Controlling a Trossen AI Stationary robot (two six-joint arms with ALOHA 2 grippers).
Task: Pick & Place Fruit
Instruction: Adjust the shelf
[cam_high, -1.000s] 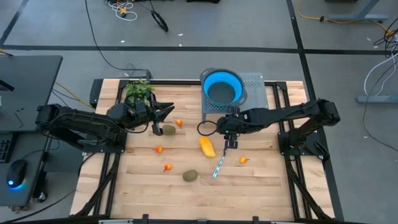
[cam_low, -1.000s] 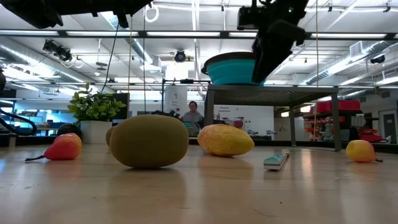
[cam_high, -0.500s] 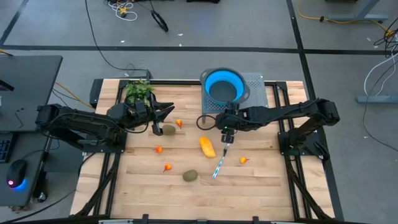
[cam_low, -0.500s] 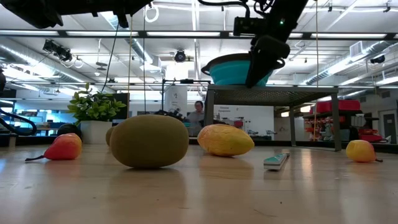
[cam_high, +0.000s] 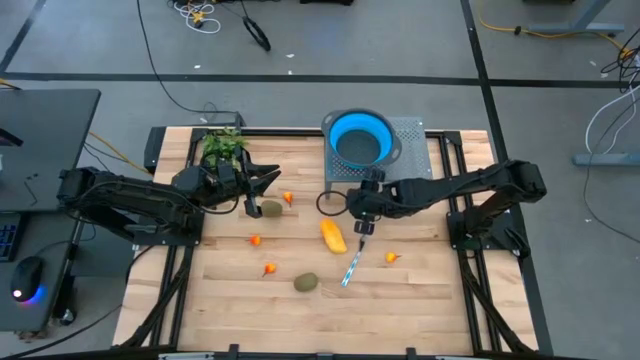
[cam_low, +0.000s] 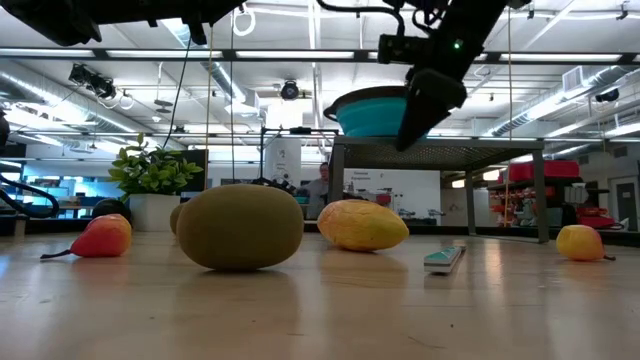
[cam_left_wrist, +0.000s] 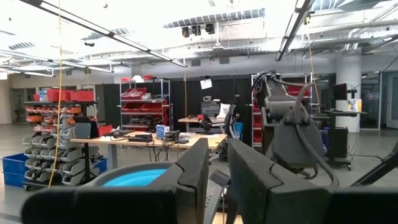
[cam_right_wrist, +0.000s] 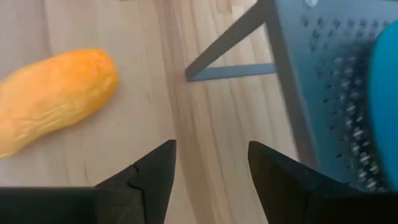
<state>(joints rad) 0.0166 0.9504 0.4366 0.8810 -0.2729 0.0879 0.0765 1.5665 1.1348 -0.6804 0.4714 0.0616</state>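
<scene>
Light: bright, even, from ceiling strip lamps (cam_low: 300, 55).
Shadows: soft, short on the tabletop (cam_high: 300, 255).
Glare: ceiling washed out in left wrist view.
Blur: near kiwi (cam_low: 240, 227) soft; right wrist view slightly smeared.

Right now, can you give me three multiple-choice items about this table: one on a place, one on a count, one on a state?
1. Where does the blue bowl sit?
A. on the grey rack
B. on the bare wood beside the plant
C. on the floor

2. How many kiwis lie on the table?
A. one
B. two
C. four

3. How is the right pincer?
A. shut on the mango
B. open and empty
C. shut on the utensil

Answers:
1 A, the high view shows the bowl on the perforated rack at the table's far edge.
2 B, one kiwi lies by the left pincer, the other kiwi nearer the front edge.
3 B, its wrist view shows bare wood between the spread fingers, with the mango off to the side.
</scene>
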